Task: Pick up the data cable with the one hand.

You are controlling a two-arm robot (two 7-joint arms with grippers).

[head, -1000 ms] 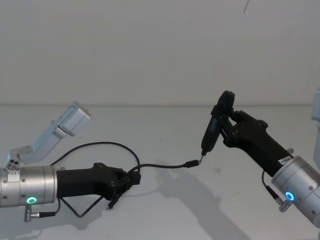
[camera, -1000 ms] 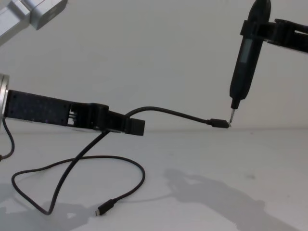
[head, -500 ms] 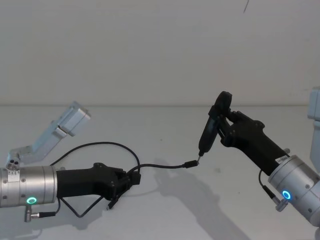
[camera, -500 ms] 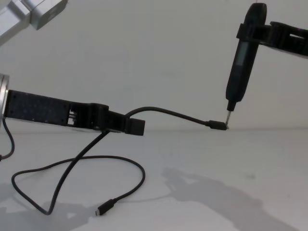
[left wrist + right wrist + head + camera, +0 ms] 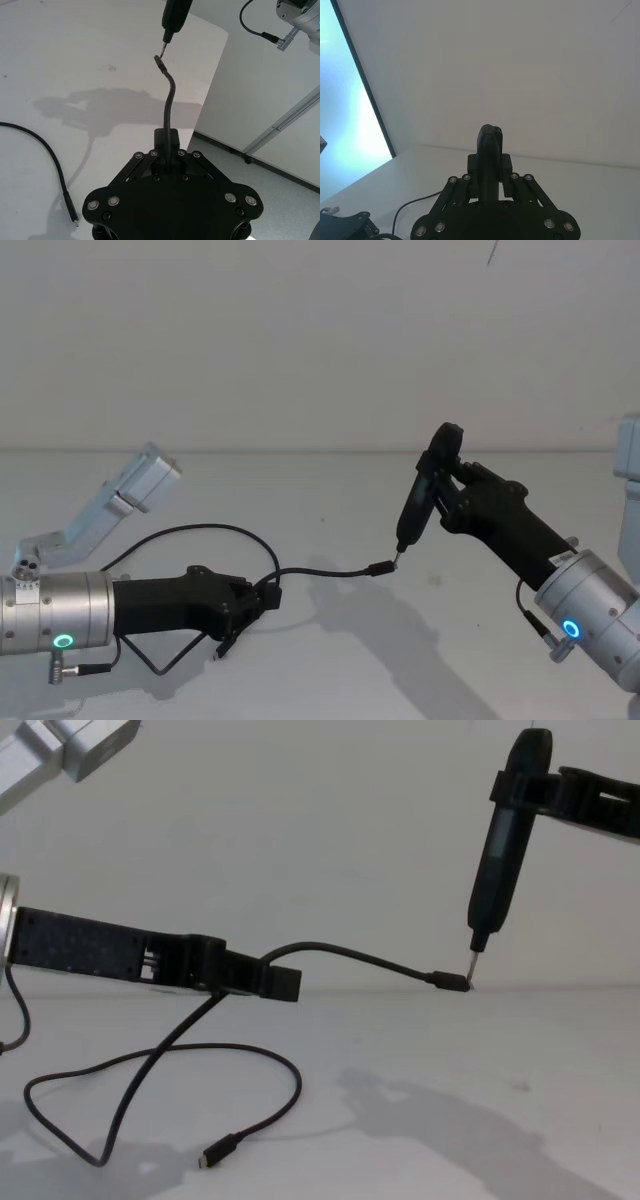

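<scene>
The left gripper (image 5: 268, 982) has its jaws clamped on the data cable (image 5: 360, 958), one plug raised mid-counter, the rest trailing on the counter (image 5: 480, 1120). The right gripper (image 5: 515, 790) grips a pen-shaped tool (image 5: 497, 850). Next likely calls for lifting the slack clear.

Lab: bare white table (image 5: 330, 660), plain wall (image 5: 300, 340)

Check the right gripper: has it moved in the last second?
Yes. The right gripper, shut on the pen tool, drifted slightly toward the robot's left, judged against the table's far edge. The left gripper holds the data cable.
</scene>
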